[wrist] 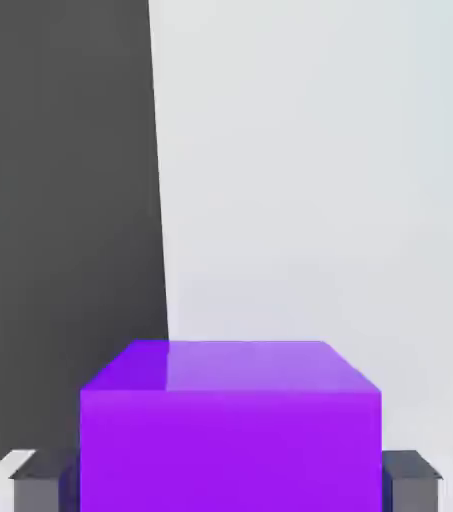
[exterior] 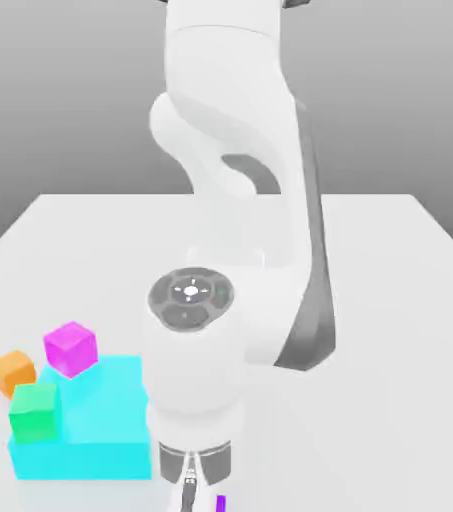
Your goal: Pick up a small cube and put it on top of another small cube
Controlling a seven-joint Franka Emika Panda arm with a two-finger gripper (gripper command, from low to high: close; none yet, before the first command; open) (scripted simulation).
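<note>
The small cube (wrist: 230,430) is violet-purple and sits between my two dark fingers (wrist: 410,482), which press on its opposite sides. My gripper (wrist: 228,488) is shut on it, low over the white table (wrist: 320,200). In the exterior view the gripper (exterior: 202,498) hangs at the near edge of the picture, straight under the white arm. A sliver of the violet cube (exterior: 221,503) peeks out beside the fingers there. The arm's wrist hides most of the cube.
On the exterior view's left lies a big cyan block (exterior: 95,430), with a green cube (exterior: 34,411), an orange cube (exterior: 13,372) and a magenta cube (exterior: 70,348) at or on it. The table's edge (wrist: 160,230) runs close to the held cube.
</note>
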